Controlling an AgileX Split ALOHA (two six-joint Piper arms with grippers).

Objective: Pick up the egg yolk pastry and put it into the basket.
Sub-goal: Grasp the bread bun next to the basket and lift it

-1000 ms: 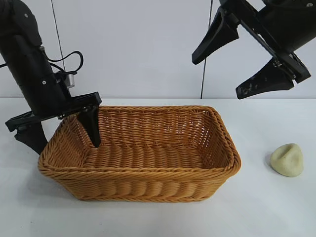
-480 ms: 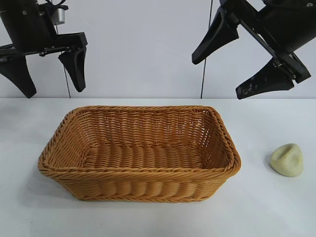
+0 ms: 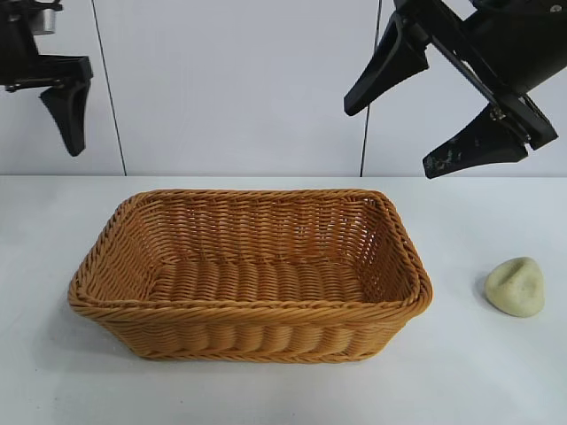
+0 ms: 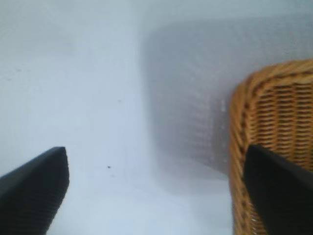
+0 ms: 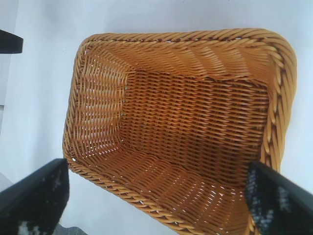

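The basket point(image 3: 250, 271) sits mid-table with nothing in it. The egg yolk pastry point(image 3: 516, 287) lies on the white table point(image 3: 496, 381) well to the basket's right, apart from it. The left gripper point(image 4: 156, 186) hangs high at the far left, largely cut off by the frame edge in the exterior view; its wrist view shows the fingers spread wide over bare table beside the basket's rim. The right gripper point(image 3: 434, 111) hangs open, high above the basket's right end, holding nothing.
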